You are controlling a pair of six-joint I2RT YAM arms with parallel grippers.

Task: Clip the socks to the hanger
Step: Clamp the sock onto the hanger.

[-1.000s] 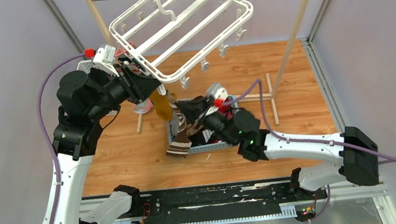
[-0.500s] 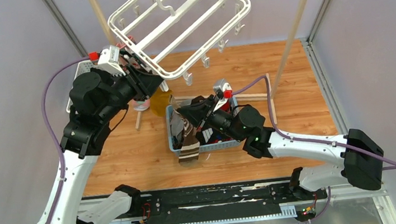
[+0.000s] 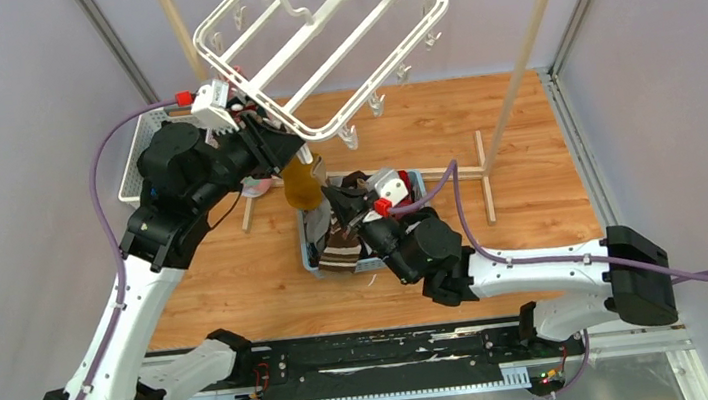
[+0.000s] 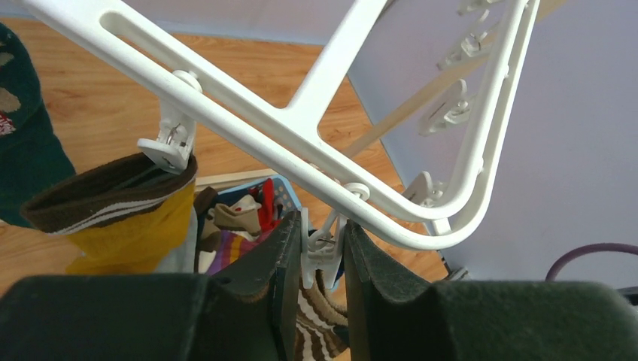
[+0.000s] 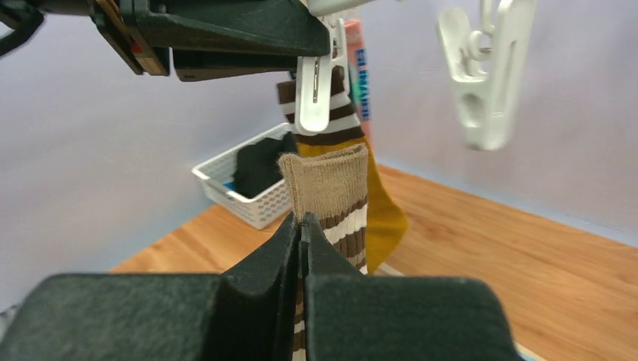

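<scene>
The brown-and-cream striped knit sock (image 5: 325, 180) hangs limp from the right fingers (image 5: 263, 256), which are clenched flat on it a little below its beige cuff. The cuff stands up just above them and just under the small white plastic clip (image 5: 314, 101). The left fingers (image 4: 380, 263) grasp that clip on the large white plastic drying hanger (image 4: 256, 128), pinching its tails; whether its mouth gapes I cannot tell. The sock looks light, soft and floppy, and likely to fold over if held far from its edge. I'd judge the ribbed cuff the place to hold it, being thick, grippy and firm enough to feed upward. A mustard sock with a brown striped cuff (image 4: 128, 226) hangs clipped beside the left fingers.
</scene>
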